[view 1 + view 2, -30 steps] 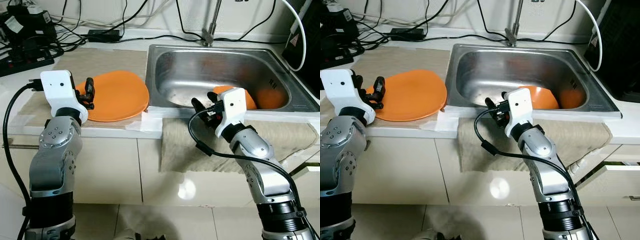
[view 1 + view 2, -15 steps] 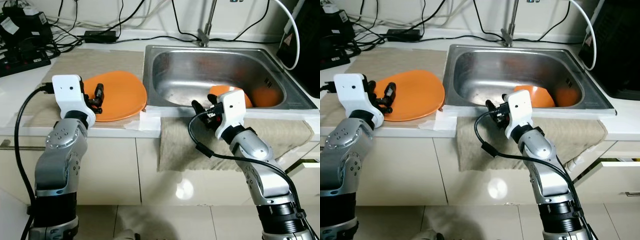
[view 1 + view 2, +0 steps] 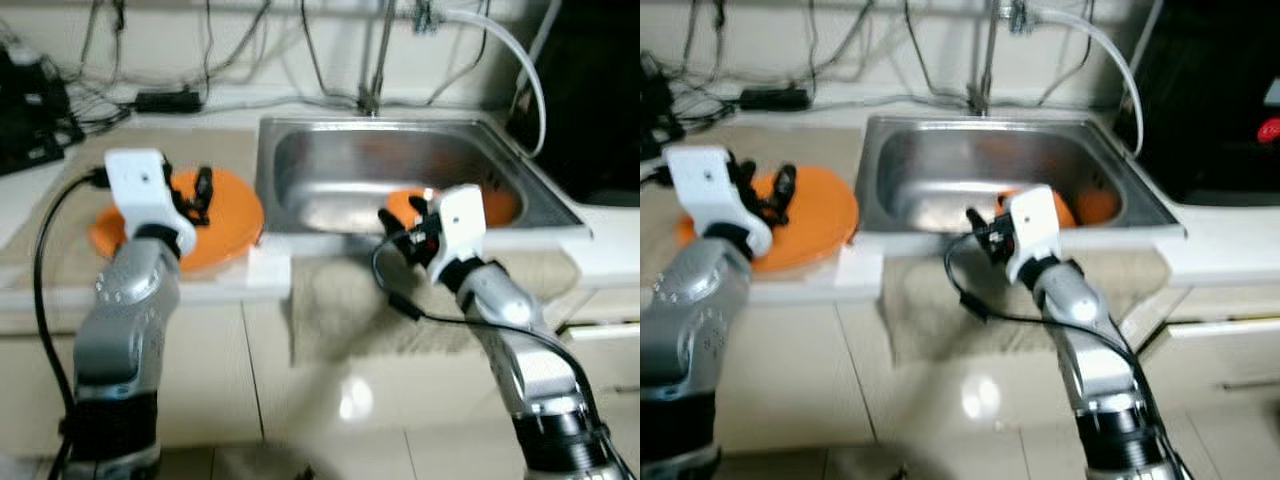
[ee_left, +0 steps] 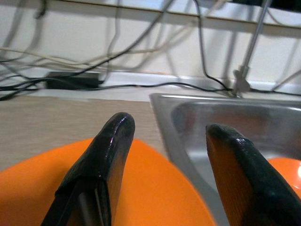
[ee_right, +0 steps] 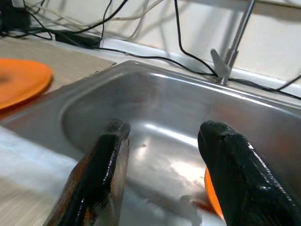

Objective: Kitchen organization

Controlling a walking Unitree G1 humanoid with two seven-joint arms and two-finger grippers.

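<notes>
Plate [image 3: 215, 225] on counter; one orange dish [image 3: 455, 203] in sink [image 3: 340, 170].

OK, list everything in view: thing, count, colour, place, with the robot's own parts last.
Plate: one, orange, on the counter left of the sink.
Dish in the sink: one, orange, at the basin's right end.
Sink: one, steel, set in the counter.
Faucet: one, metal, behind the sink.
Cloth: one, beige, hanging over the counter front below the sink.
Cables: several, dark and white, along the back wall.
Power adapter: one, black, back of the counter.
Left tool: black fingers open, above the plate.
Right tool: black fingers open, at the sink's front edge.
</notes>
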